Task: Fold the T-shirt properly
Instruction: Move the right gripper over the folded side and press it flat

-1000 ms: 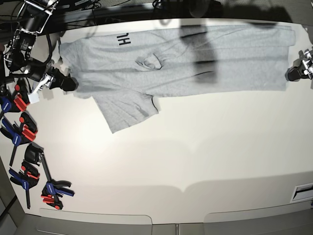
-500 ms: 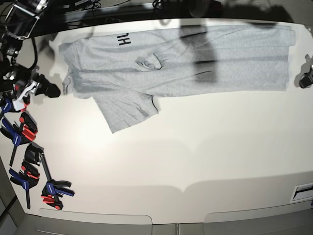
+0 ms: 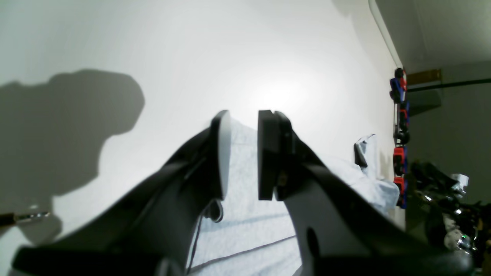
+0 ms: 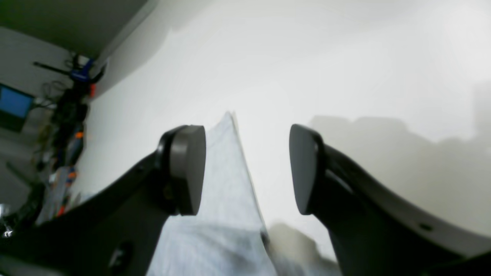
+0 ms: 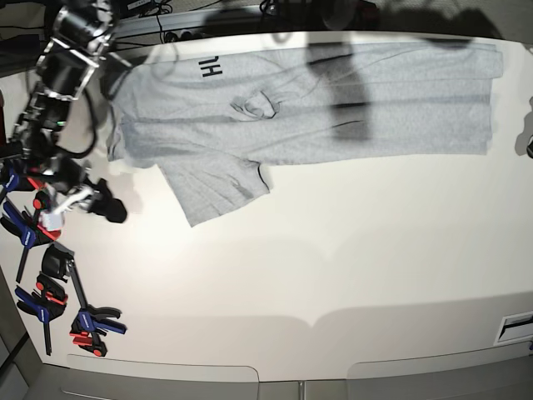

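Observation:
The light grey T-shirt (image 5: 333, 108) lies flat along the table's far edge, folded lengthwise, with black lettering (image 5: 208, 67) near its left end and one sleeve (image 5: 221, 187) sticking out toward the front. My right gripper (image 5: 112, 210) hovers over bare table, left of and in front of the sleeve. In the right wrist view the right gripper (image 4: 245, 132) is wide open and empty, with the T-shirt (image 4: 222, 191) lying beyond it. Only a dark bit of my left gripper (image 5: 528, 147) shows at the right edge, just off the shirt's end. In the left wrist view the left gripper (image 3: 244, 115) has its jaws slightly apart, gripping nothing, with the T-shirt (image 3: 249, 214) lying beneath.
Several blue-and-red clamps (image 5: 42, 225) line the table's left edge, with more of them (image 5: 87, 323) near the front left corner. The same clamps (image 3: 399, 115) show in the left wrist view. The white table (image 5: 333, 267) stretches in front of the shirt.
My right gripper has left the shirt's left corner, opened wide and moved toward the front. The left gripper has slid further off the right edge of the base view.

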Tool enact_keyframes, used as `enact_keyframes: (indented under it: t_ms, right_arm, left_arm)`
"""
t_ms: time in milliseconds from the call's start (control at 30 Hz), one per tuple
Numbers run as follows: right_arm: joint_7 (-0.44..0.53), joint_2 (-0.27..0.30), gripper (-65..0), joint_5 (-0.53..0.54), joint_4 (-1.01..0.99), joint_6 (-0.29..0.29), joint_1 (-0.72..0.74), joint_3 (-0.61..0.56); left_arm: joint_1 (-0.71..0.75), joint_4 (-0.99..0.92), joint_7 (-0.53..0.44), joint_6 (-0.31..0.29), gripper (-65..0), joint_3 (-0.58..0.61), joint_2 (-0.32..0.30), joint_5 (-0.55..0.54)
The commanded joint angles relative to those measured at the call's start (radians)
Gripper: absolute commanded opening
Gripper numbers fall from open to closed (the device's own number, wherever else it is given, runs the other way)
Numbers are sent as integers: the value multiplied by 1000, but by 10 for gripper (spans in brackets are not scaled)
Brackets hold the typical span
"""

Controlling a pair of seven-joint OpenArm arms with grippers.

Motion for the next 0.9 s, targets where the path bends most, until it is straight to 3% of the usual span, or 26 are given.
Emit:
enact_keyframes:
  t_ms: [0,200,333,433,767,867]
  right_arm:
    - [33,-3,-325,-7,15,7,25,-8]
    - [143,-110,-325,-220,15,7,27,-128]
    - [280,-153,-325,-394,15,7,27,-206]
    - [328,-175,-325,-478,15,7,27,-235]
    - [325,-211,-330,-492,15,7,27,-238]
    - [326,-211,-386,-492,15,7,28,-238]
  left_arm:
    - [-8,14,-8,-9,-537,-7,-34,-24]
    - [-8,14,-8,-9,-537,-7,-34,-24]
    - [-8,14,-8,-9,-538,-7,-34,-24]
    - [-8,14,-8,-9,-537,-7,-34,-24]
    - [-8,14,-9,-9,-537,-7,-34,-24]
    - [-8,14,-9,-9,-538,-7,-34,-24]
